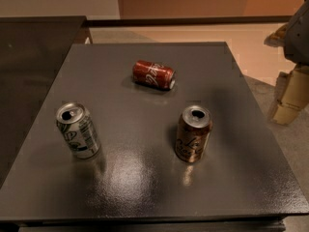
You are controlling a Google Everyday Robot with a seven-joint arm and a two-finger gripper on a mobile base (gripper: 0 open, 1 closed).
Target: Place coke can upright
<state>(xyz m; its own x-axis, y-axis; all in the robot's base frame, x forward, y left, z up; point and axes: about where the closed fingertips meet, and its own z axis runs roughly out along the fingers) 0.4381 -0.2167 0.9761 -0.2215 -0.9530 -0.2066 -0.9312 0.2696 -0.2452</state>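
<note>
On the dark grey surface (145,178), toward the far middle, the coke can (153,74) lies on its side: red body, white script facing up, one silver end pointing right and slightly toward the camera. It touches nothing. Two other cans stand upright nearer the camera. The white-and-green can (77,130) is at left, the brown can (193,134) right of centre. Both have open tops showing and stand well apart from each other and from the coke can. The hand (288,96) sits at the right frame edge, beyond the surface's right side and over the floor, with beige parts below a grey body, partly cut off. It holds nothing visible. Spread or pressed together: spread. It is well apart from the coke can, with the brown can the nearest of the three
</note>
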